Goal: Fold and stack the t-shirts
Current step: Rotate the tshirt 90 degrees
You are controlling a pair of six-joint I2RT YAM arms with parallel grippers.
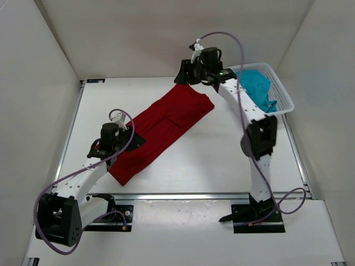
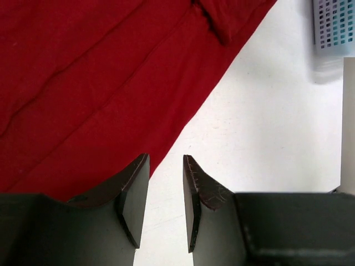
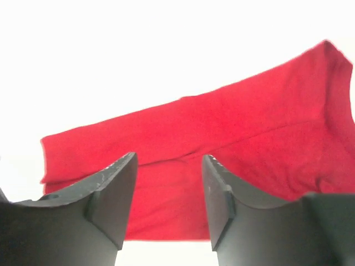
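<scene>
The dark red t-shirt (image 1: 161, 127) lies flat on the table as a long diagonal strip from near left to far middle. It also shows in the left wrist view (image 2: 100, 83) and the right wrist view (image 3: 233, 149). My left gripper (image 1: 133, 138) is open and empty above the strip, near its near end; its fingertips (image 2: 138, 172) point toward bare table beside the hem. My right gripper (image 1: 183, 75) is open and empty above the strip's far end. The teal t-shirt (image 1: 258, 88) lies crumpled in the white basket (image 1: 285, 102).
The white slotted basket stands at the far right of the table; a corner of it shows in the left wrist view (image 2: 334, 25). White walls enclose the table on three sides. The right arm's links (image 1: 260, 138) stretch over the table's right side.
</scene>
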